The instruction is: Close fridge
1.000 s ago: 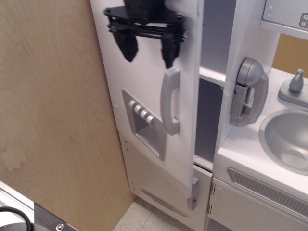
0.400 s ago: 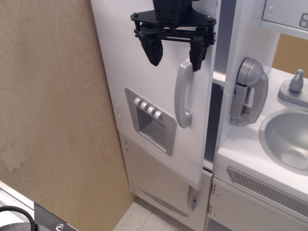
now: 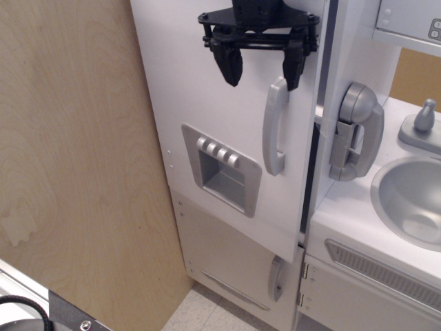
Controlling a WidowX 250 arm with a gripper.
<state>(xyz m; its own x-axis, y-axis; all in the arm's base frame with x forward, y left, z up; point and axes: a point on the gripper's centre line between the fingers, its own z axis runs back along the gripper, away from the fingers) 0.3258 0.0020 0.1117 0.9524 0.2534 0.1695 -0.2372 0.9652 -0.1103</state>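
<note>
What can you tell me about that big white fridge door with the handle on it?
The fridge door is a tall, flat white panel, painted-looking. It carries a grey vertical handle near its right edge and a grey dispenser panel with four small buttons over a recess. It is nearly shut: only a narrow dark gap shows along its right edge. The black gripper, jaws open, sits at the door's upper part just above the handle; whether it touches cannot be told.

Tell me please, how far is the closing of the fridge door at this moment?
Mostly done: the tall white fridge door with the grey vertical handle stands almost flush, with only a narrow dark gap left at its right edge. In hand: the black tool, fingers spread, sits against the upper door face above the handle. Left: the final push until the gap disappears.
</note>
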